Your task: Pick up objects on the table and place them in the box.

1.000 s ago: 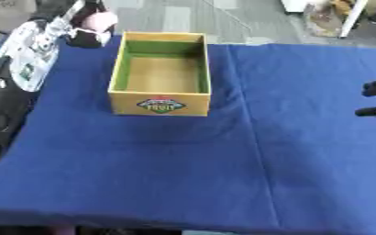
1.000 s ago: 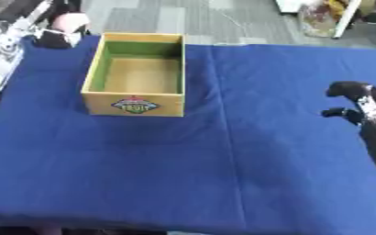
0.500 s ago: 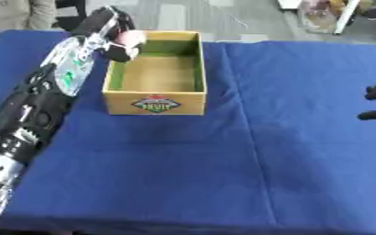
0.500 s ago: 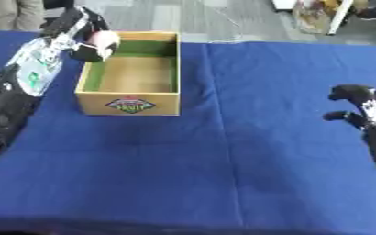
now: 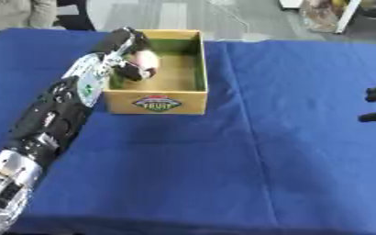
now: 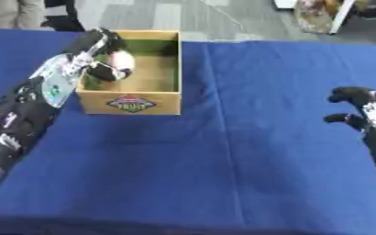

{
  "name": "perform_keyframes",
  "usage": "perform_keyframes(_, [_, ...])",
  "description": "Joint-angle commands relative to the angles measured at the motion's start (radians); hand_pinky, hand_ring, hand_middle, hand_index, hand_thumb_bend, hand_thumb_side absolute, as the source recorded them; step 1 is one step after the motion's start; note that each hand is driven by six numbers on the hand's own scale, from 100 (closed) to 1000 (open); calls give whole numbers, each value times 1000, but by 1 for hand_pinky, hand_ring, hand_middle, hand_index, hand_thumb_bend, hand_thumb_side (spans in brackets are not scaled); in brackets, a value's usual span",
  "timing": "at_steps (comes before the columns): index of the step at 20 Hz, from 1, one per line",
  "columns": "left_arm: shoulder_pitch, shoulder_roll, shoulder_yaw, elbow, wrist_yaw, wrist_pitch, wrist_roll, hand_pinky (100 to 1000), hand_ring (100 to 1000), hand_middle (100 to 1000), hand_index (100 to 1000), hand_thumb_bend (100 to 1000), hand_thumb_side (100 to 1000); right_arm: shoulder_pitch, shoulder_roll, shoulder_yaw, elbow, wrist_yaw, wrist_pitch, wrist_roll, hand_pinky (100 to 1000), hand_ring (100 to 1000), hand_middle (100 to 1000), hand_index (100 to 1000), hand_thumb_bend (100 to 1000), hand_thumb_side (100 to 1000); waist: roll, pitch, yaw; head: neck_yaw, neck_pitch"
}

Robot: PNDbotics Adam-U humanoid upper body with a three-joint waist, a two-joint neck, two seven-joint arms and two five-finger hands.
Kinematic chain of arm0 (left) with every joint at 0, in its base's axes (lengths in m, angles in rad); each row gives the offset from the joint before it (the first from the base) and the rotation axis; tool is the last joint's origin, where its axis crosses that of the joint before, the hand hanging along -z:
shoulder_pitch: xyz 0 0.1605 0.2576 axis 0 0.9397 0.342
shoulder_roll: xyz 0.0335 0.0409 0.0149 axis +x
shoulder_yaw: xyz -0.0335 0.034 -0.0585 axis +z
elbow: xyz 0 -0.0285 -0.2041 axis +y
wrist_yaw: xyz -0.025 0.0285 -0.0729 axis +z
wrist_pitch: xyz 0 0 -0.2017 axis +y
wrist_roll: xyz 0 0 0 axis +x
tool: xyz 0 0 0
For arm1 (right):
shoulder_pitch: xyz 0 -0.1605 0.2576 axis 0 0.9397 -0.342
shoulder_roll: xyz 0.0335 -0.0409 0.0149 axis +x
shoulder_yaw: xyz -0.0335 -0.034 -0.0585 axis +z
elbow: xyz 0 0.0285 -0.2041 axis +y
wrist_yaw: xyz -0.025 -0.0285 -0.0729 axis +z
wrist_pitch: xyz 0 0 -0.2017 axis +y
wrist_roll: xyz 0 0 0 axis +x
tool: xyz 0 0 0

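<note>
Left hand outstretched, fingers curled, right hand idle, fingers relaxed

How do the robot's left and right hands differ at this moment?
The left hand is over the box, while the right hand sits at the table's right edge, far from it. The left hand's fingers curl round a pale pinkish object; the right hand holds nothing, fingers relaxed. The left arm stretches far across the blue cloth; the right barely enters view. Both are black.

Two head cameras look steeply down from the near edge of the table.
Both face away from the robot toward the floor beyond and share the box at upper left; the right eye view shows more of the right hand at its right edge.
</note>
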Motion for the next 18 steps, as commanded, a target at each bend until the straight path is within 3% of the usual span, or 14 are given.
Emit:
perform_keyframes(1, [-10, 15, -1, -28, -1, -16, 13, 730, 752, 746, 847, 939, 476, -17, -11, -7, -10, 4, -2, 2, 645, 946, 655, 762, 100, 667, 0, -10, 1, -1, 6])
perform_keyframes(4, [2, 28, -2, -83, 37, -23, 38, 760, 778, 773, 851, 978, 534, -17, -11, -9, -9, 5, -3, 0, 645, 946, 655, 762, 100, 666, 0, -9, 4, -3, 6])
perform_keyframes(8, [33, 58, -3, -203, 137, -13, 66, 760, 774, 763, 840, 951, 465, -16, -12, -13, -9, 5, -4, -3, 645, 946, 655, 762, 100, 665, -2, -9, 13, -10, 5])
perform_keyframes(9, [45, 68, -2, -241, 176, -7, 67, 745, 754, 739, 826, 793, 407, -14, -12, -15, -9, 4, -4, -4, 644, 946, 655, 762, 100, 663, -4, -9, 17, -14, 5])
perform_keyframes(13, [114, 126, 12, -423, 361, 30, 50, 718, 715, 688, 797, 601, 310, -8, -15, -23, -10, 4, -7, -12, 644, 946, 655, 761, 100, 661, -9, -10, 38, -28, 3])
perform_keyframes(14, [134, 139, 20, -469, 405, 45, 48, 718, 715, 688, 797, 601, 310, -7, -16, -25, -11, 4, -8, -14, 644, 946, 655, 761, 100, 661, -10, -10, 43, -31, 3])
perform_keyframes(15, [159, 150, 30, -514, 454, 59, 49, 701, 691, 663, 785, 492, 296, -6, -16, -27, -11, 3, -8, -15, 644, 945, 655, 761, 100, 661, -11, -10, 48, -34, 1])
perform_keyframes(17, [203, 171, 46, -592, 555, 89, 54, 698, 687, 659, 781, 467, 289, -5, -16, -29, -11, 3, -9, -18, 644, 945, 655, 761, 100, 660, -11, -10, 55, -38, -1])
perform_keyframes(18, [230, 174, 58, -625, 598, 101, 59, 684, 675, 645, 771, 371, 289, -5, -16, -31, -11, 2, -9, -19, 644, 945, 655, 761, 100, 655, -12, -9, 62, -41, -1])
